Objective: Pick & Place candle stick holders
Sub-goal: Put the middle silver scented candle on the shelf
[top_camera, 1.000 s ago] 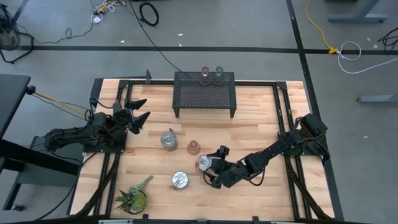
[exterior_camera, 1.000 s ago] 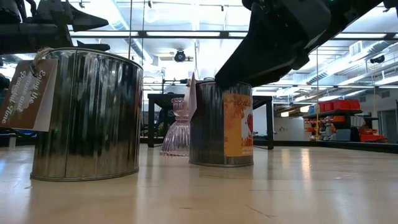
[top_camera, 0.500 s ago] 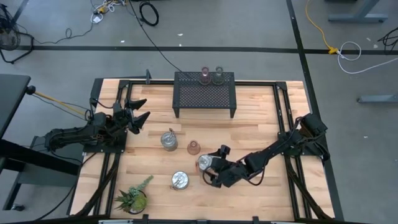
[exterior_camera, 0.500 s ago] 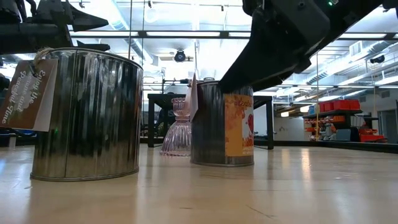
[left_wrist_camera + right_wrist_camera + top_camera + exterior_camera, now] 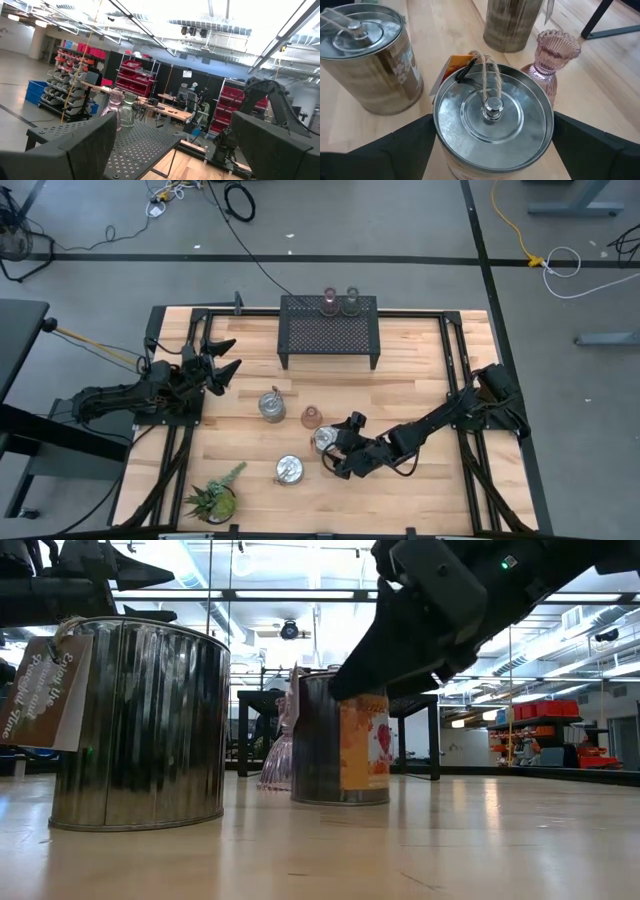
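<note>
Three silvery tin holders stand on the table: one (image 5: 270, 405) mid-left, one (image 5: 290, 470) near the front, and one (image 5: 323, 440) between my right gripper's fingers. A pink ribbed cup (image 5: 311, 417) stands just beside that tin, also showing in the right wrist view (image 5: 551, 57). Two tinted cups (image 5: 329, 302) (image 5: 351, 302) stand on the black mesh rack (image 5: 329, 330). My right gripper (image 5: 335, 446) is shut on the tin (image 5: 493, 117). My left gripper (image 5: 222, 358) hovers open and empty at the table's left, facing the rack (image 5: 130, 145). My right gripper pinches the tin between its two fingers, on opposite sides of its round wall just under the lid's rim (image 5: 438, 125). The fingers (image 5: 405, 145) come from the table's right, slanting down. The tin stands upright with its base (image 5: 340, 798) on the table.
A spiky green potted plant (image 5: 212, 500) stands at the front left corner. The front tin (image 5: 140, 725) with a paper tag looms large in the low view. Bare wood lies to the right of my right arm and in front of the rack.
My right gripper has gone a little toward the table's left edge. The tin between its fingers has slid along the table with it, staying upright, and now stands closer to the pink cup.
</note>
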Controlling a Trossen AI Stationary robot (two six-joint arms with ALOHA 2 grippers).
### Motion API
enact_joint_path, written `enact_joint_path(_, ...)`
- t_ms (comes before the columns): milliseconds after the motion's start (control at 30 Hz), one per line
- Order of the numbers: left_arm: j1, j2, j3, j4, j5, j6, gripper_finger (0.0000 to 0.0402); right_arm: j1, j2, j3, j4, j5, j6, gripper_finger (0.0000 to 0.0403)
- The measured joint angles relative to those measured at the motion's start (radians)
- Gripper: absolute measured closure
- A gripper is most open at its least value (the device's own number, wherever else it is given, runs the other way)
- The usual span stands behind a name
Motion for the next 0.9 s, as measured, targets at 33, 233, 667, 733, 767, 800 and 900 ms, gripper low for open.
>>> enact_joint_path(33, 0.000, 0.000, 0.000, 0.000, 0.000, 0.000, 0.0012, -0.002, 0.004, 0.000, 0.013, 0.000, -0.002, 0.0028)
enact_joint_path(233, 0.000, 0.000, 0.000, 0.000, 0.000, 0.000, 0.0012, -0.014, 0.019, 0.000, 0.026, -0.009, 0.024, 0.0028)
enact_joint_path(667, 0.000, 0.000, 0.000, -0.001, 0.000, 0.000, 0.0012, -0.047, 0.099, 0.000, 0.179, -0.014, -0.006, 0.0028)
enact_joint_path(733, 0.000, 0.000, 0.000, -0.001, 0.000, 0.000, 0.0012, -0.047, 0.099, 0.000, 0.180, -0.015, -0.004, 0.0028)
enact_joint_path(767, 0.000, 0.000, 0.000, -0.001, 0.000, 0.000, 0.0012, -0.047, 0.099, 0.000, 0.178, -0.014, 0.001, 0.0029)
enact_joint_path(800, 0.000, 0.000, 0.000, -0.001, 0.000, 0.000, 0.0012, -0.047, 0.099, 0.000, 0.176, -0.008, 0.010, 0.0032)
enact_joint_path(900, 0.000, 0.000, 0.000, -0.001, 0.000, 0.000, 0.0012, -0.049, 0.099, -0.001, 0.173, -0.004, 0.021, 0.0050)
